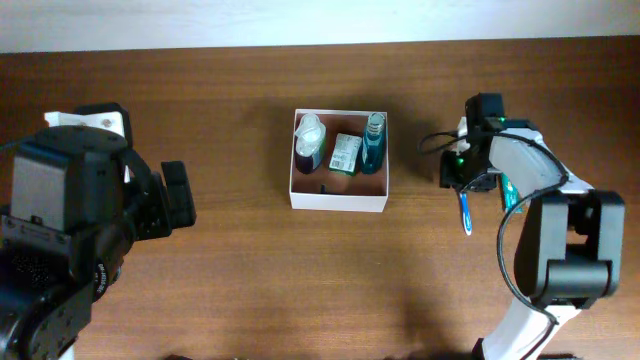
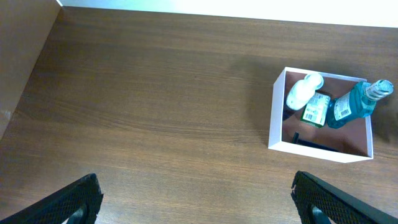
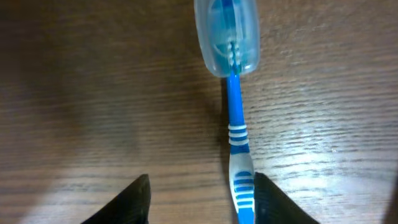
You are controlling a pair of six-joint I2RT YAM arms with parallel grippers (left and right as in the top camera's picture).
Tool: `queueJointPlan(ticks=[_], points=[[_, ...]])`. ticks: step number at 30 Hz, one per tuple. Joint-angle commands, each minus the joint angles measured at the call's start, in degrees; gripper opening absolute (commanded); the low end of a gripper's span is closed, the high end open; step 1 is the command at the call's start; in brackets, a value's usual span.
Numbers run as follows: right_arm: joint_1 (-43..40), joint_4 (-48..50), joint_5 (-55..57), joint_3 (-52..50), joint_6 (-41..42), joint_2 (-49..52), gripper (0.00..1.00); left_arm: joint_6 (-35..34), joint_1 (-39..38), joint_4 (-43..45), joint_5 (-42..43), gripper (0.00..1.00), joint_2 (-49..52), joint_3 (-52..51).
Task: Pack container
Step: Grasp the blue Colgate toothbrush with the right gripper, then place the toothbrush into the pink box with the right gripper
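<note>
The container [image 1: 337,203], a square white-walled box with a pinkish-brown inside, sits at the table's middle. It holds a white-capped bottle [image 1: 308,145], a green-white packet [image 1: 345,153], a blue mouthwash bottle [image 1: 373,145] and a small dark item [image 1: 325,188]. The container also shows in the left wrist view [image 2: 273,118]. A blue-white toothbrush [image 1: 465,212] with a clear head cap [image 3: 226,34] lies on the table right of the box. My right gripper [image 3: 202,199] is open, low over the handle [image 3: 235,124], which lies beside its right finger. My left gripper [image 2: 196,199] is open and empty at far left.
A teal object [image 1: 508,190] lies partly hidden under the right arm. The left arm's bulky wrist and gripper fill the left side of the overhead view. A pale wall runs along the table's far edge [image 1: 320,25].
</note>
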Motion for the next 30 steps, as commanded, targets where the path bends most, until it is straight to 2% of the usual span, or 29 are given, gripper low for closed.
queueJointPlan(ticks=[1,7,9,12,13,21,26,30], points=[[-0.39,0.35,1.16,-0.33,0.46,2.16,0.42,0.04,0.35,-0.02,-0.81,0.99,-0.02,-0.13],[-0.39,0.37,2.54,-0.52,0.46,3.30,0.41,0.04,0.35,-0.02,-0.81,0.99,-0.02,-0.13],[-0.39,0.33,3.13,-0.52,0.44,3.48,0.33,0.04,0.35,-0.02,-0.81,0.99,-0.02,-0.13],[-0.39,0.04,2.99,-0.52,0.46,3.50,0.07,0.04,0.35,-0.02,-0.81,0.99,-0.02,-0.13],[-0.37,-0.07,2.89,-0.52,0.46,3.45,0.04,0.04,0.35,-0.02,-0.81,0.99,-0.02,-0.13],[-0.31,-3.98,-0.57,2.08,1.95,-1.73,0.04,0.04,0.35,-0.02,-0.81,0.99,-0.02,-0.13],[2.12,-6.84,-8.31,4.94,2.86,-10.88,0.04,0.04,0.35,-0.02,-0.81,0.99,-0.02,-0.13],[8.00,-7.08,-10.10,5.53,1.73,-19.80,0.04,0.04,0.35,-0.02,-0.81,1.00,-0.02,-0.13]])
